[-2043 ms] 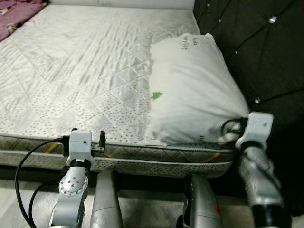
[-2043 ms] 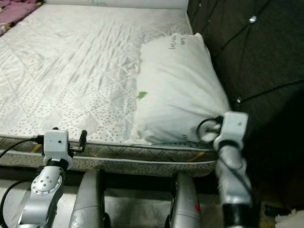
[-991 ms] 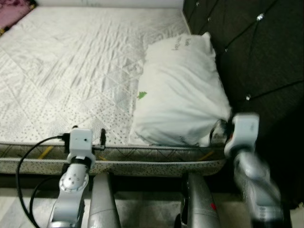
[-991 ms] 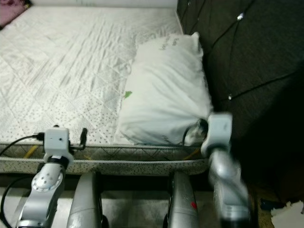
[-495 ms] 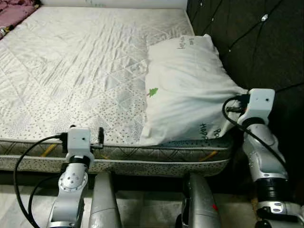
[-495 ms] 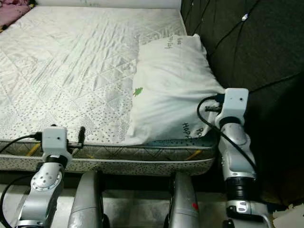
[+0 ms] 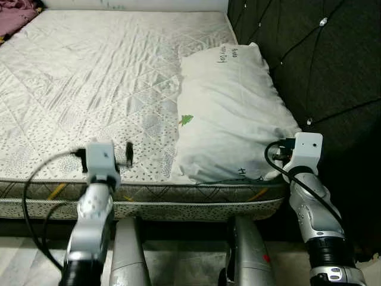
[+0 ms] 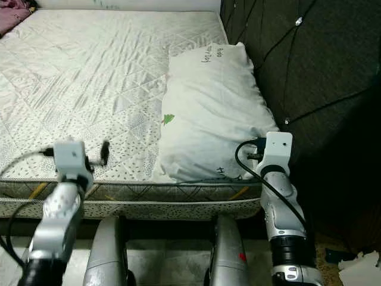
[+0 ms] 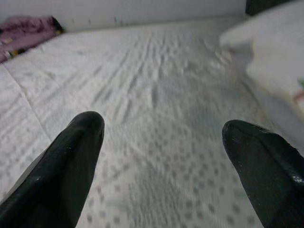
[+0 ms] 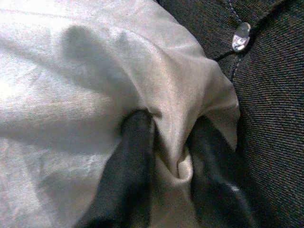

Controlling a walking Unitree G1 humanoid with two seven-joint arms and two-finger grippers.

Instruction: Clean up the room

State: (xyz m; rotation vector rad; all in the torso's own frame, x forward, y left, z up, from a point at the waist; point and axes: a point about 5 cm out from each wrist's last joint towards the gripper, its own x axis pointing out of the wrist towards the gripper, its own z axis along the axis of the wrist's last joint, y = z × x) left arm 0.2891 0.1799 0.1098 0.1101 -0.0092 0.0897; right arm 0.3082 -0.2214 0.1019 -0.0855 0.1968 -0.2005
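A white pillow [image 7: 232,113] with small printed writing lies on the bare quilted mattress [image 7: 89,77], against the dark headboard. My right gripper [image 10: 171,156] is shut on the pillow's near right corner, with the fabric bunched between the two black fingers [image 10: 133,161]. In the left eye view that gripper [image 7: 278,156] sits at the mattress's front right corner. My left gripper [image 9: 161,142] is open with nothing between its fingers. It hovers, blurred, just above the mattress's front edge [image 7: 122,155], left of the pillow.
A dark tufted headboard [image 7: 321,71] with shiny studs rises along the right side of the bed. Purple cloth [image 7: 15,15] lies at the far left corner. Torn paper [image 8: 360,268] lies on the floor at the lower right.
The left gripper has lifted from the bed's front edge to just above the mattress. The right gripper still holds the pillow corner. The camera has shifted slightly.
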